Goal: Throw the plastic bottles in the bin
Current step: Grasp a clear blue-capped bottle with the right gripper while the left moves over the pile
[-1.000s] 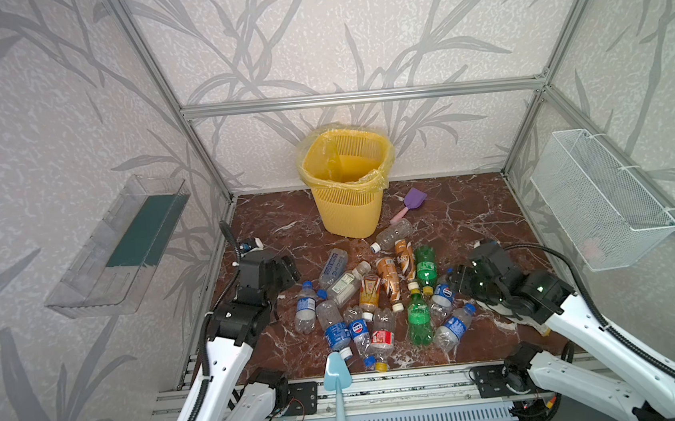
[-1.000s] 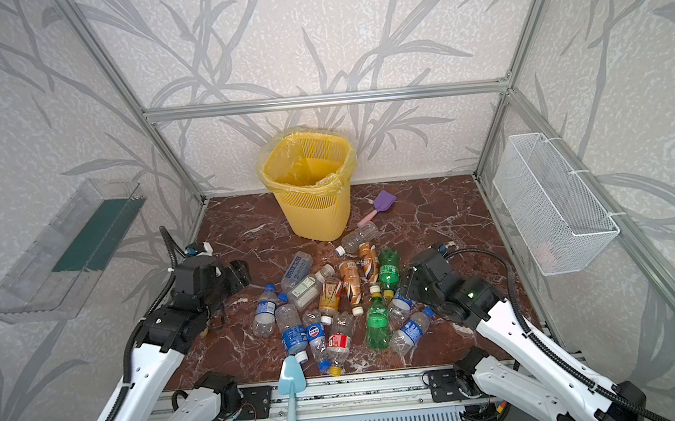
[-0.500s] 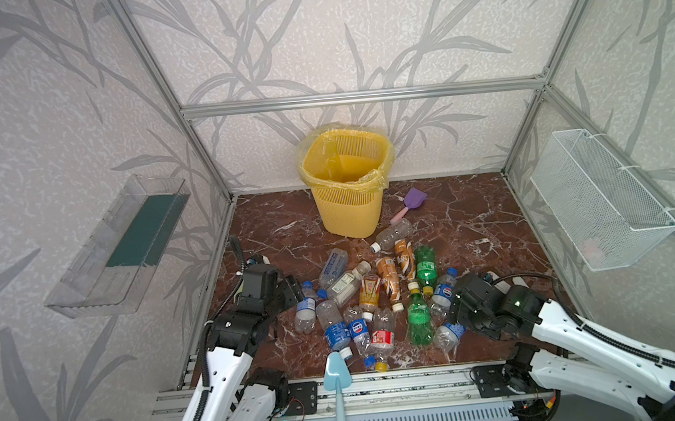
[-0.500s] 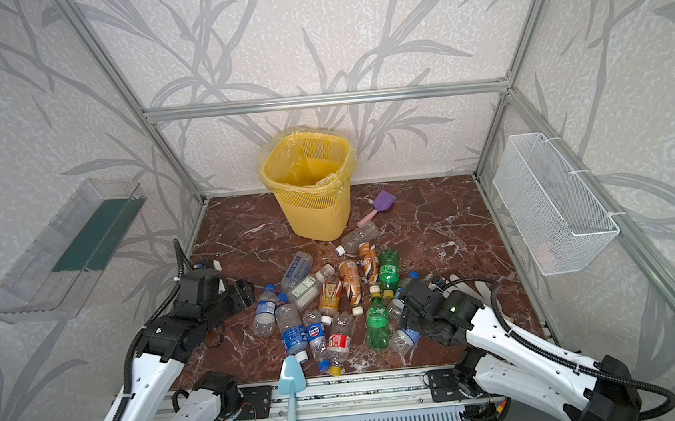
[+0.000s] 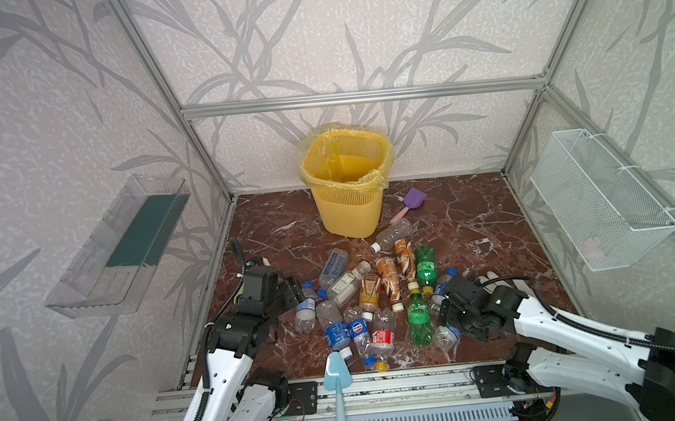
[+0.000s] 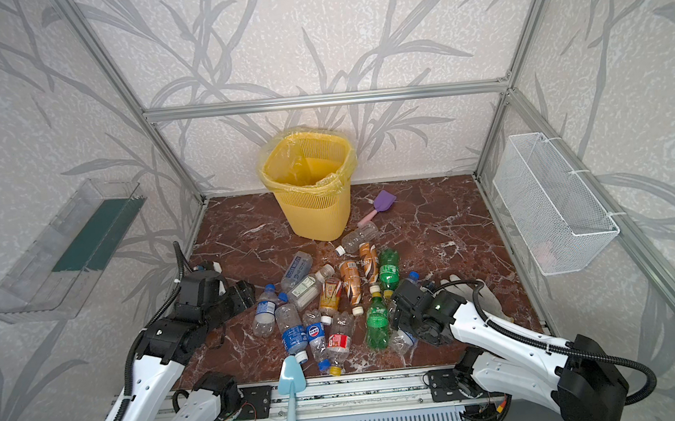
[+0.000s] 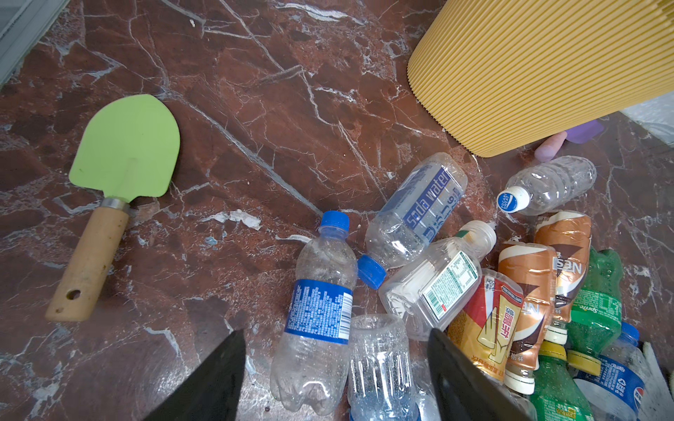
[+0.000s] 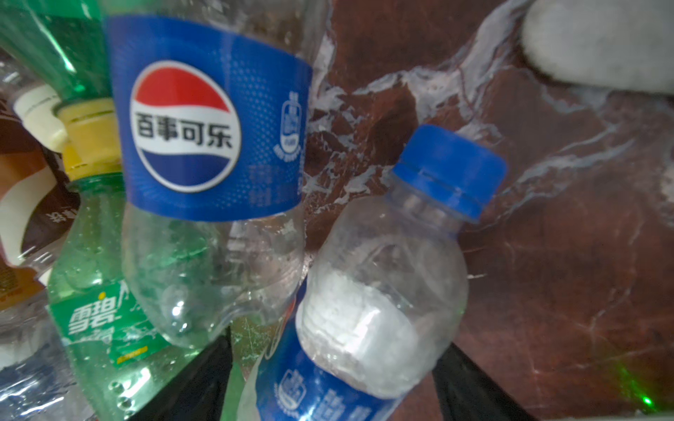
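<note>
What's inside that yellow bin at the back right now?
Only its yellow liner bag shows inside the bin; nothing else is visible there. The bin's near wall hides the very bottom.

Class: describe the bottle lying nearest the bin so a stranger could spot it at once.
Find the yellow bin at the back. Just before its base, near the purple shovel's handle, lies a clear bottle. Unlike the bottles heaped nearer the front, it bears no label.
</note>
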Controlling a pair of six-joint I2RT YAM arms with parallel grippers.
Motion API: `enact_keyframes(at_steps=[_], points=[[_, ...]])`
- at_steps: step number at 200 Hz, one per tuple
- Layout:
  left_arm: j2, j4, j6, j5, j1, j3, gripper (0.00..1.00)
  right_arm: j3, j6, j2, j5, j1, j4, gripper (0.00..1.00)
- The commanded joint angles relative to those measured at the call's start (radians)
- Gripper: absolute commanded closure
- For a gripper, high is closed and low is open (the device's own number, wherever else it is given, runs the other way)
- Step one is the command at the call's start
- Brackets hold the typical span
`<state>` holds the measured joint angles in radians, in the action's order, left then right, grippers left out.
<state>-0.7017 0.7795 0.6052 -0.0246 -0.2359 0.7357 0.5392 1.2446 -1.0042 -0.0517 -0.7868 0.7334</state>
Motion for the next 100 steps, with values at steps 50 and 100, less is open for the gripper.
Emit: enact_keyframes(at_steps=[50,100], points=[[-0.01,0.014,0.02,0.009,-0.004,0.031,0.22,-0.058,0.015,-0.016,-0.016,-0.005,-0.039,0.21],[0.005,0.033,0.008,-0.006,-0.003,0.043,0.22,-0.032,-0.037,-0.035,-0.013,-0.005,-0.013,0.35]])
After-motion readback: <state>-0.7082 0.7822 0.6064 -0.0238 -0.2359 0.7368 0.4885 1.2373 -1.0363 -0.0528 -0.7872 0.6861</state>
